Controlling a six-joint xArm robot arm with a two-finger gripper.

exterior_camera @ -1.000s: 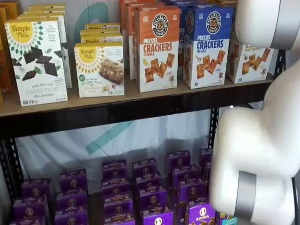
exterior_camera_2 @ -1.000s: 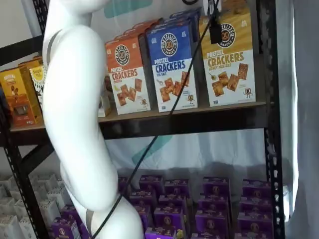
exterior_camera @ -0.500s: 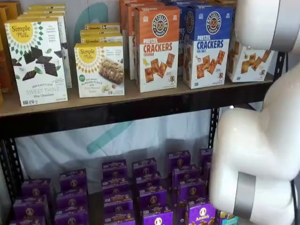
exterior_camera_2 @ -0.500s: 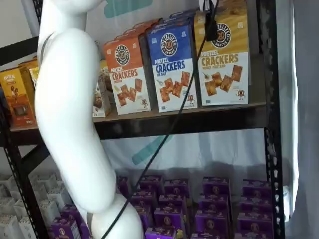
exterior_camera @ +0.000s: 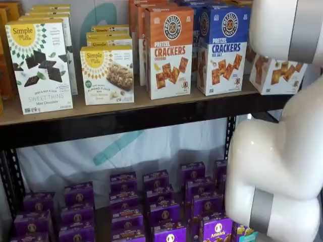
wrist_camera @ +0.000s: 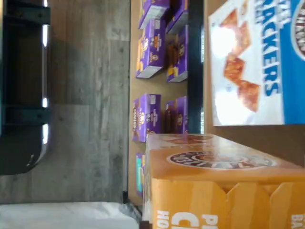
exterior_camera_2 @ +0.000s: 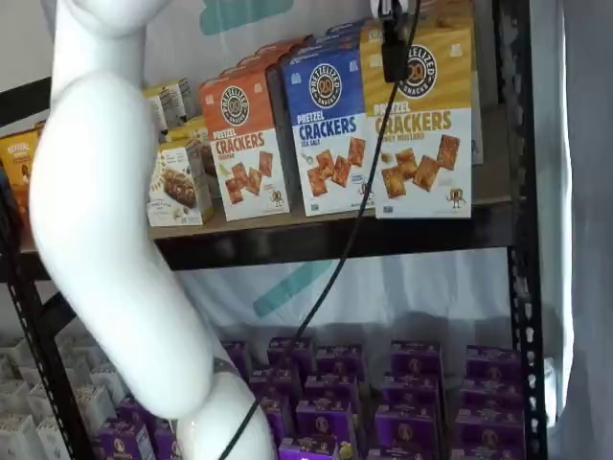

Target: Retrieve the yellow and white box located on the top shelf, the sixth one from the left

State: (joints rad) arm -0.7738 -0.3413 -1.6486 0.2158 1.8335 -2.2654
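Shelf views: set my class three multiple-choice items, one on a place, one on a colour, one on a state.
1. Which carton stands next to the yellow and white box?
A orange-topped
B blue-topped
C Simple Mills

2. What colour are the small boxes on the lower level?
A purple
B green
C red

3. How does the yellow and white box sit?
A lying flat
B flush in its row
C tilted, forward of its row

Answers: B, the blue-topped carton adjoins it; A, the small boxes are purple; C, it leans, ahead of its neighbours.

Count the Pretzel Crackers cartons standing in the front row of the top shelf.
3: orange-topped, blue-topped, and the yellow and white box rightmost, pulled forward. More sit behind, partly hidden.
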